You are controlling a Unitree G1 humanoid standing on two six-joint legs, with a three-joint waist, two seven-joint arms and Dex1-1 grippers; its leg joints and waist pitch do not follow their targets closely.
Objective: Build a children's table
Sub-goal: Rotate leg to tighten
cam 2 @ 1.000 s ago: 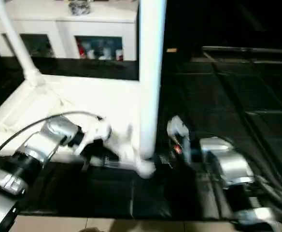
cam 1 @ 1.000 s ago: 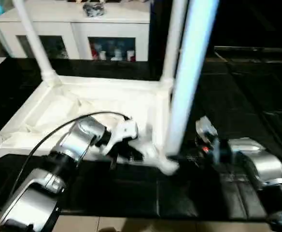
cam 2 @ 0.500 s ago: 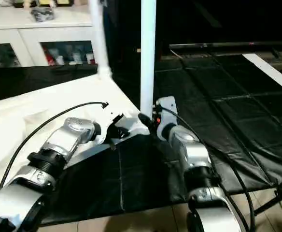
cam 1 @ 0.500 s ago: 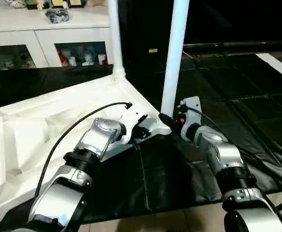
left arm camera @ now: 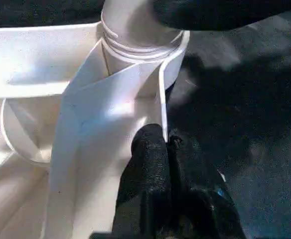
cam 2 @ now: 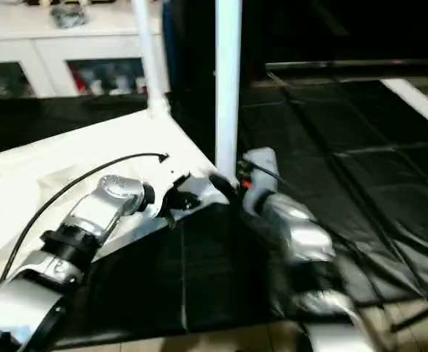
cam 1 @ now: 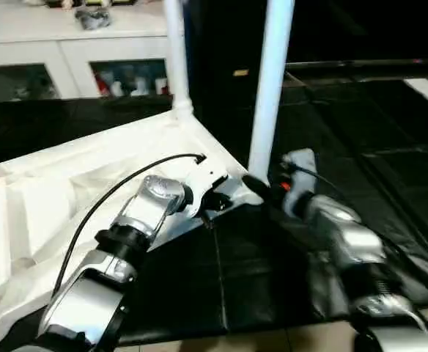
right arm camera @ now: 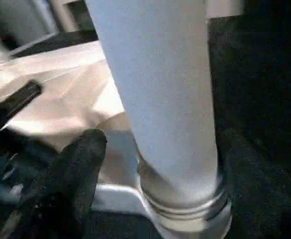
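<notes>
Compared with half a second ago, your table top [cam 1: 89, 191] lies in the same place on the black mat [cam 1: 236, 271], upside down, ribbed side up. The near leg [cam 1: 270, 81] stands upright in the corner socket as before, and the far leg [cam 1: 174, 51] also has not moved. Your right forearm looks blurred now and sits a little lower and closer than in the earlier picture.

Your left gripper [left arm camera: 166, 144] rests on the rim of the table top just beside the near leg's socket; its two black fingers [left arm camera: 148, 154] are pressed together, with the thin white edge right at their tips. Whether they pinch that edge, I cannot tell.

Your right gripper [cam 1: 260, 187] is at the base of the near leg. In the right wrist view one black finger [right arm camera: 78, 159] stands beside the leg, apart from it; the other finger is hidden, so I cannot tell how wide it stands.

The tops of both legs are cut off. The cabinet [cam 1: 67, 51] behind is only partly seen.
</notes>
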